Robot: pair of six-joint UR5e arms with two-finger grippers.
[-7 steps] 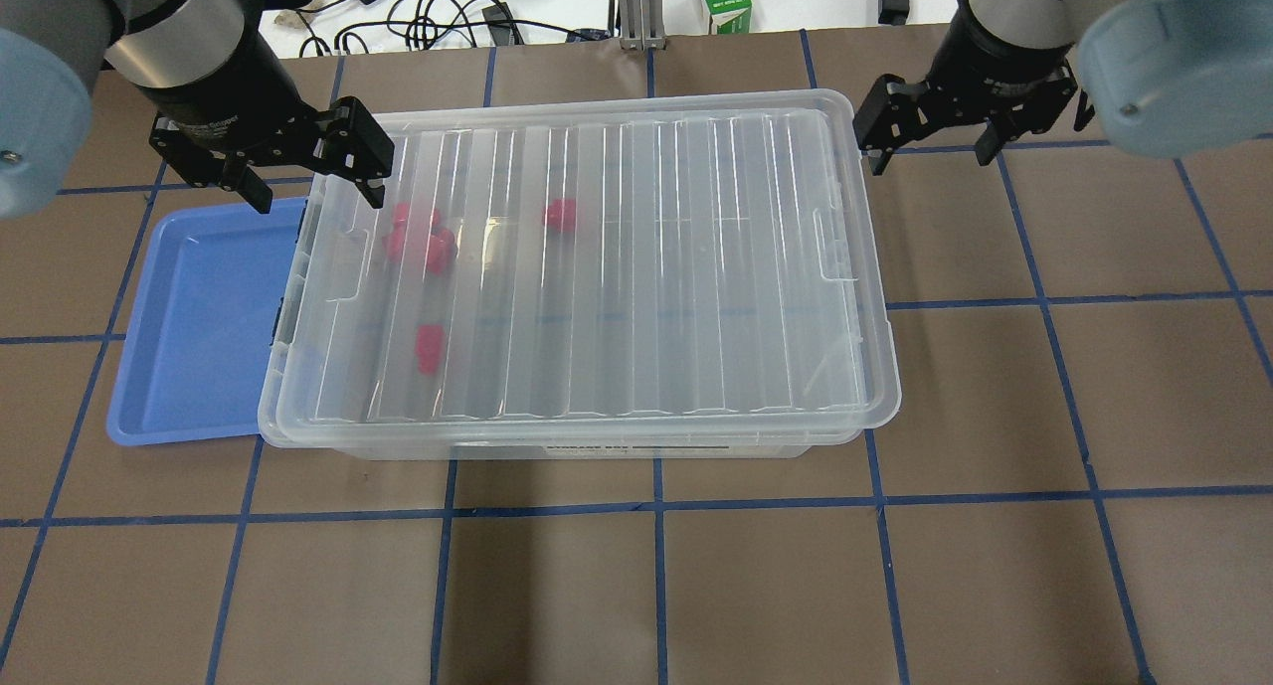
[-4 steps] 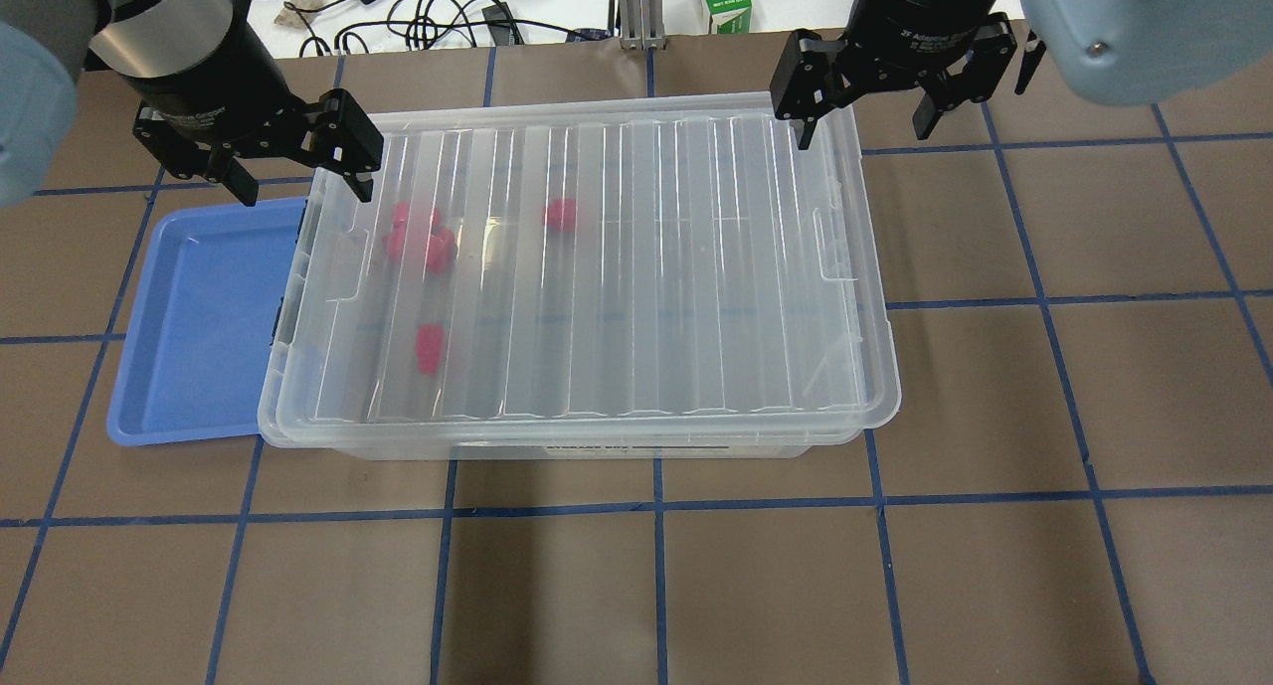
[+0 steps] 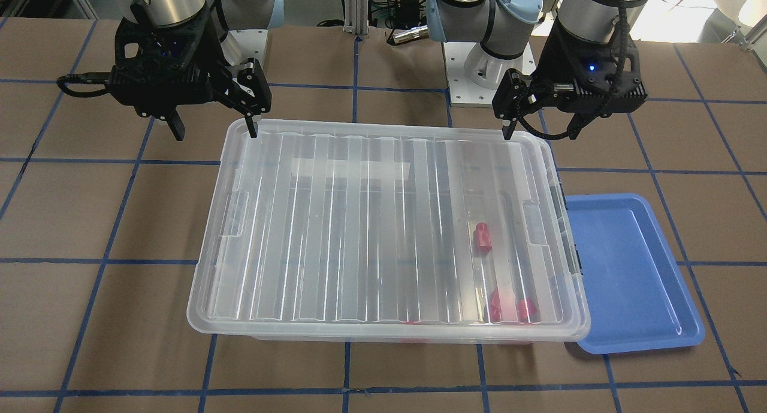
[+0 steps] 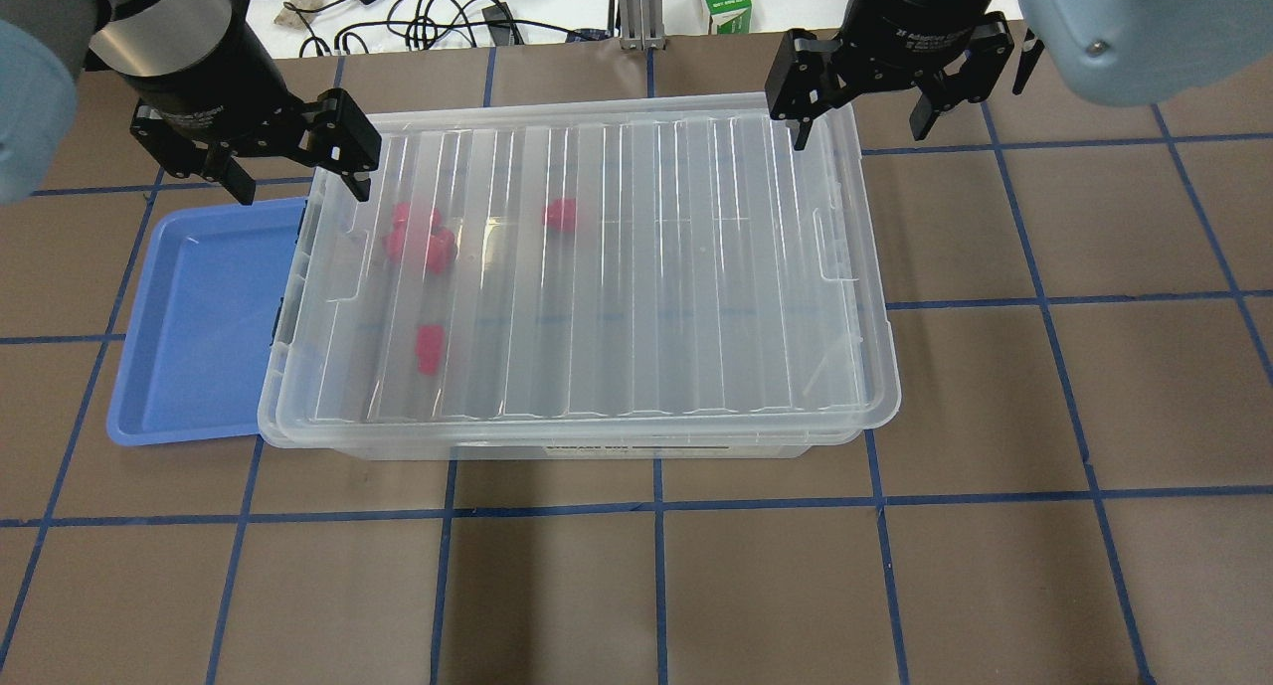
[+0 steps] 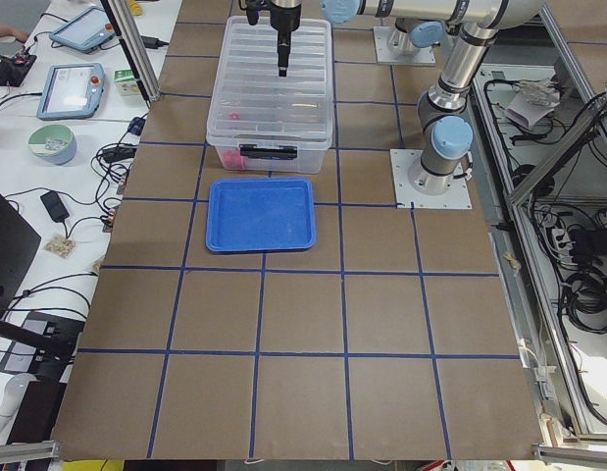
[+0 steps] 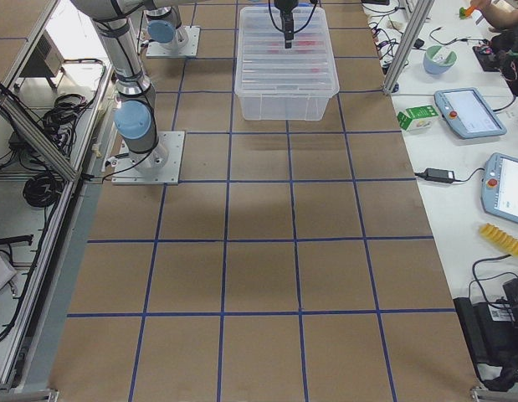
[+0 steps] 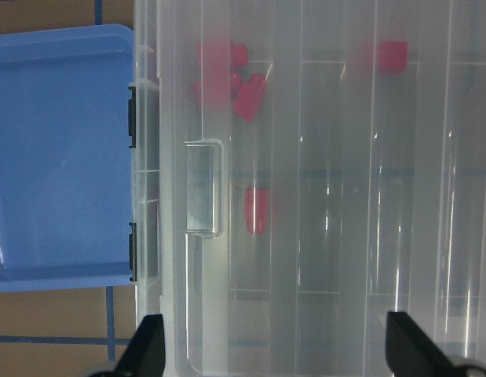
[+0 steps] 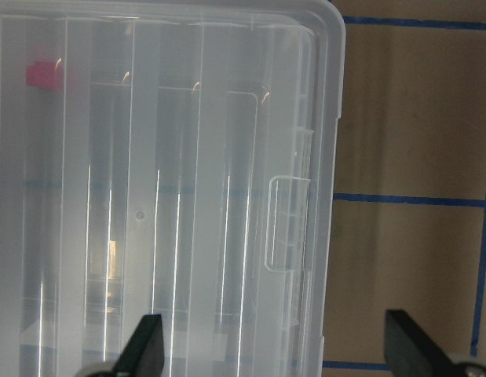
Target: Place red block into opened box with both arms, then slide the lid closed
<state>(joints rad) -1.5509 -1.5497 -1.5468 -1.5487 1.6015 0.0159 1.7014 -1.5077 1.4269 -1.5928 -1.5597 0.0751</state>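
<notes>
L pincer (image 4: 301, 183) & R pincer (image 4: 858, 128) both wide open, empty, at far corners of clear ribbed lid (image 4: 636, 267) covering see-thru box (image 4: 597, 450), glossy red blocks (image 4: 430, 349) inside near its robot-left end.

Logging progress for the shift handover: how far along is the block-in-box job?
Done: red blocks lie inside the box, and the lid covers it. In hand: nothing; the left gripper and right gripper hang open at two lid corners. Left: perhaps a final nudge; whether the lid is fully seated, I cannot tell.
</notes>
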